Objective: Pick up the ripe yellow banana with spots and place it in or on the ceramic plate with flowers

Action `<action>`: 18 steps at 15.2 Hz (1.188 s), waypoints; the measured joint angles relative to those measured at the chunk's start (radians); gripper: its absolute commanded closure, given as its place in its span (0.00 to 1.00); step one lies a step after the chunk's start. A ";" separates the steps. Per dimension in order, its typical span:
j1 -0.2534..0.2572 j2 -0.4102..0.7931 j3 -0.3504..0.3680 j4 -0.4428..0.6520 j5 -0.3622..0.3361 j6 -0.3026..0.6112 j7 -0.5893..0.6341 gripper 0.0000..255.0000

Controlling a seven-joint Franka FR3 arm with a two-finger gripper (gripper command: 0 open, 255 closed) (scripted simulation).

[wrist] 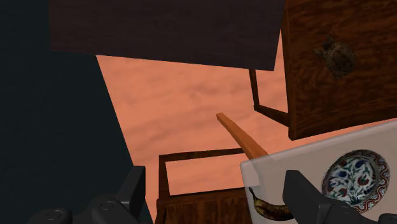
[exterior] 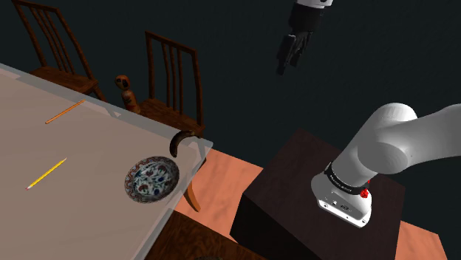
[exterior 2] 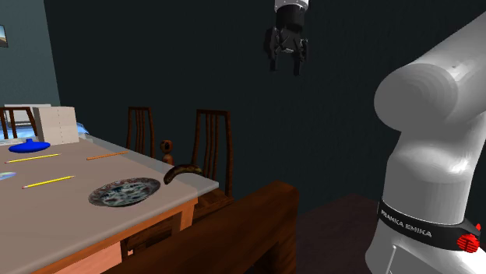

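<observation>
Jaws: spread, empty, high beyond the desk (exterior: 81, 155) | banana (exterior: 185, 138): well below, arched along desk corner | plate (exterior: 151, 179): near banana

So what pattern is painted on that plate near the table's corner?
The plate carries a blue, red and green floral pattern on white; the wrist view shows it best.

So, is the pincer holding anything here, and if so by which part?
Nothing. The pincer hangs open in the air; the dark banana lies on the table by the plate.
</observation>
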 measured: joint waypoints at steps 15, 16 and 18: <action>-0.019 0.283 0.303 -0.040 0.132 0.349 0.485 0.00; -0.022 0.313 0.327 -0.029 0.134 0.369 0.528 0.00; -0.040 0.393 0.365 -0.001 0.122 0.423 0.601 0.00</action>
